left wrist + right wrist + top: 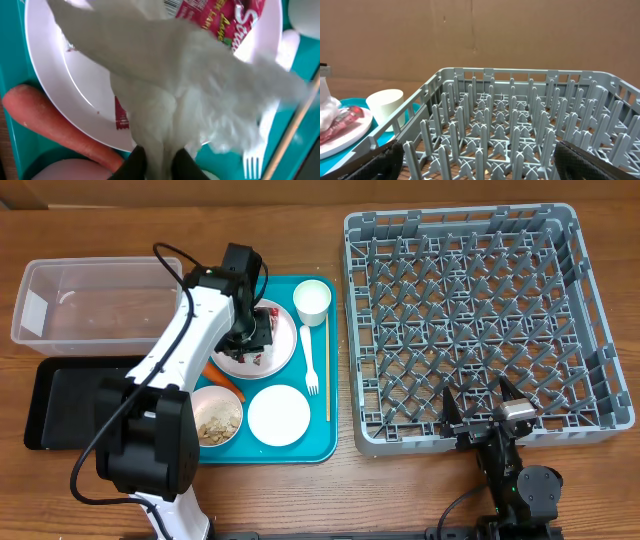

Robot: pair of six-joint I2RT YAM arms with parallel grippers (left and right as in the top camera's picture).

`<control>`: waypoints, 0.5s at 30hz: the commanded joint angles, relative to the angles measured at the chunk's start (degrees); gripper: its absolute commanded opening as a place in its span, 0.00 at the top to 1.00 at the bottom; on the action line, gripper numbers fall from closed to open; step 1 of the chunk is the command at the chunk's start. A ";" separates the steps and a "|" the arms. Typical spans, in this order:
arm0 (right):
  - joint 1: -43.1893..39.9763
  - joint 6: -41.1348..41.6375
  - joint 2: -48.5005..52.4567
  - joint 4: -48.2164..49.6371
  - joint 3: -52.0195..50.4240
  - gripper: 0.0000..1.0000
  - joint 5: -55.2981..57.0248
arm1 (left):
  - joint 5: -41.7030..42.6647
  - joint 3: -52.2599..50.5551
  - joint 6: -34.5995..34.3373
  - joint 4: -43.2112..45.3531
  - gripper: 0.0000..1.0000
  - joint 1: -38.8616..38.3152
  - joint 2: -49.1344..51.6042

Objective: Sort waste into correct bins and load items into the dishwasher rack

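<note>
Left arm is reaching over the teal tray (300, 452), with the left tool (255, 330) hanging above the plate (283, 352). In the left wrist view its two dark fingers (134, 161) are pinching a bunch of the white napkin (190, 75) between them, so the jaws are standing nearly closed, with only the paper in the gap. The rest of the napkin is fanning out over the plate and covering part of the red wrapper (215, 15), which is lying on the same plate. Whether the napkin is clear of the plate I cannot tell.

The carrot (50, 125) is lying on the teal tray, touching the plate's rim. Just beside it a bowl (216, 418) is holding some tan, chunky pieces, and an empty white bowl (279, 415) is sitting next to that. The cup (312, 300) is standing upright at the tray's far corner. The fork (311, 360) and the chopstick (327, 370) are lying side by side along the tray's edge nearest the rack (590, 300).

The clear tub (95, 302) and the black tray (70, 405) are sitting on the counter (400, 490) beside the teal tray, on the side away from the rack.

The right tool (482, 412) is hovering at the rack's near wall, jaws spread wide, gripping nothing.
</note>
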 commanded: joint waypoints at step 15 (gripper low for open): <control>-0.15 0.22 -0.42 0.26 -0.61 0.00 -0.31 | -0.96 -0.28 -0.59 3.04 0.91 0.13 -0.48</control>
